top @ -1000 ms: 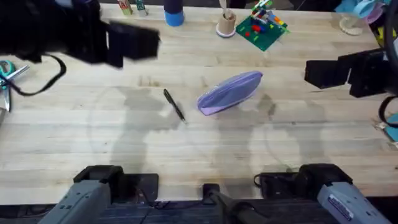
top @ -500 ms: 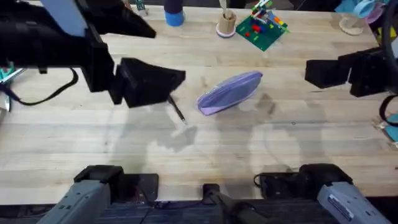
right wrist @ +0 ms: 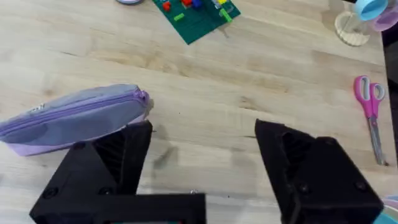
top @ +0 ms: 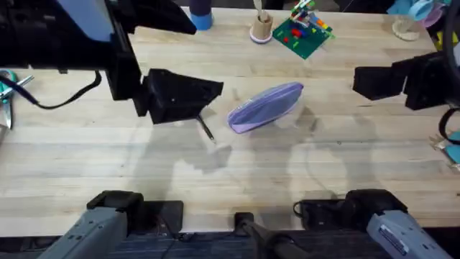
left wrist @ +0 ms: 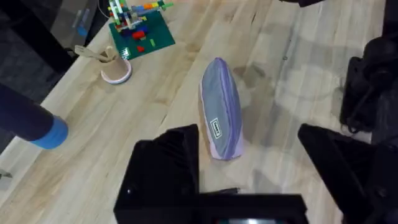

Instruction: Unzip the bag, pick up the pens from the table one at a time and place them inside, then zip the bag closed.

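bags: 1 lavender bag [top: 266, 106] | pens: 1 black pen [top: 208, 131], partly hidden under an arm | tables: 1 wood table [top: 287, 187] | grippers: 2, left gripper [left wrist: 249, 171] and right gripper [right wrist: 202, 165] | green brick plates: 1 [top: 302, 32] | pink scissors: 1 pair [right wrist: 371, 115] | blue cylinders: 1 [top: 202, 16]

Lavender bag and black pen on a pale wood tabletop

The bag [top: 265, 106] is lavender-purple with a darker purple zipper line and a small white label with dark print; the pen [top: 207, 129] at its 9 o'clock is thin and black. The tabletop [top: 237, 169] is light butcher-block with pale plank grain. Both grippers, left [top: 208, 93] and right [top: 359, 83], are black. At 12 o'clock of the bag sit a green brick plate [top: 302, 36] with red, yellow and blue bricks, and a blue cylinder [top: 201, 16]. Pink-handled scissors [right wrist: 371, 109] lie near the tabletop's edge.
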Action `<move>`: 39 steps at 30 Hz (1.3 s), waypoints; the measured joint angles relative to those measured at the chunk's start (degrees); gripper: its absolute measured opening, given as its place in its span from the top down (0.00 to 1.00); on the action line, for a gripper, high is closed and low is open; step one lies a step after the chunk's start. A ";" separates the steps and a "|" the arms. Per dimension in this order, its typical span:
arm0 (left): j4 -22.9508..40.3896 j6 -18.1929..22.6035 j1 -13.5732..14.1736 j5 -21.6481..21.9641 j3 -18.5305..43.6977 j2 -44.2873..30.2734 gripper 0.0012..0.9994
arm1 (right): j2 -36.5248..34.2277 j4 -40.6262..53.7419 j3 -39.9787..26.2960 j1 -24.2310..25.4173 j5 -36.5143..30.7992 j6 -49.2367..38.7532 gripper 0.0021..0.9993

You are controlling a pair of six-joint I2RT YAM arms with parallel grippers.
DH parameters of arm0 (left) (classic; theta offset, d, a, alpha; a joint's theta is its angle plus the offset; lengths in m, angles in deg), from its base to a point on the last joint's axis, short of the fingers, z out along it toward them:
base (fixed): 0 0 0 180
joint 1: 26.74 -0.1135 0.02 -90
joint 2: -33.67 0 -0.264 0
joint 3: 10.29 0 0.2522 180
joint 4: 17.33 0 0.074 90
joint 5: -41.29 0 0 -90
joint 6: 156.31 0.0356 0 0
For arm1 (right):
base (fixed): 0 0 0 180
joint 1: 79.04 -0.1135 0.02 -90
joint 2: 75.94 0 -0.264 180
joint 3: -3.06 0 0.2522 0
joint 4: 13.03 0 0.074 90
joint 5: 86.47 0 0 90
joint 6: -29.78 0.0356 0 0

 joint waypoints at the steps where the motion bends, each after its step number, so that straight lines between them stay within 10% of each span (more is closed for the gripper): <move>1: -0.28 0.02 0.00 0.02 0.00 -0.03 0.01 | 0.01 0.00 0.00 0.00 0.00 0.00 0.00; 17: -0.14 1.45 1.58 -0.28 0.26 -8.02 0.00 | 0.01 -0.68 0.00 0.00 0.00 0.00 0.00; 39: -1.24 8.76 16.63 8.40 0.26 -32.36 0.00 | 0.02 -0.74 0.00 0.00 -0.02 -1.10 0.00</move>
